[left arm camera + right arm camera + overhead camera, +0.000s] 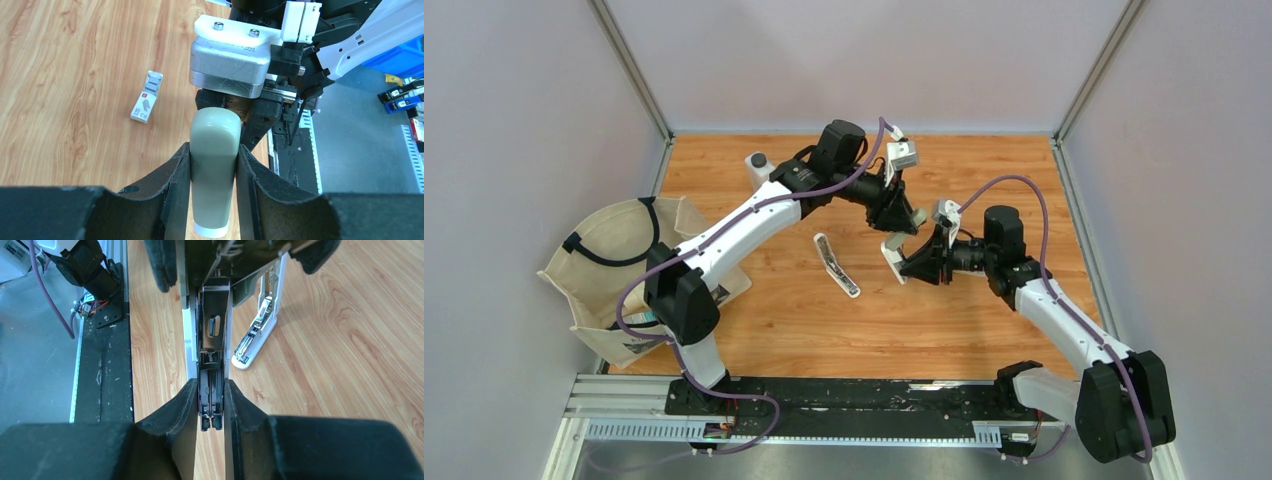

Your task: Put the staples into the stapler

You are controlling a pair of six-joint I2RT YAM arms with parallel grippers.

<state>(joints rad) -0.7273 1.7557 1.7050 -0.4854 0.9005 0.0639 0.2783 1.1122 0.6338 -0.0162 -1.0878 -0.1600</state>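
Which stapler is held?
The grey-green stapler, clamped by the left hand and right hand; the white stapler lies open on the table, untouched.

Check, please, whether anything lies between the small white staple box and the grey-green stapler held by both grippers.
Nothing visible does: the small white staple box lies on the wooden table beside the grey-green stapler. The left gripper and right gripper are shut on it.

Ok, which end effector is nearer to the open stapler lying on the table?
Right, by a little. The right end effector sits just right of the open stapler, level with its near end, gripping a second stapler; the left end effector is farther back, holding its top.
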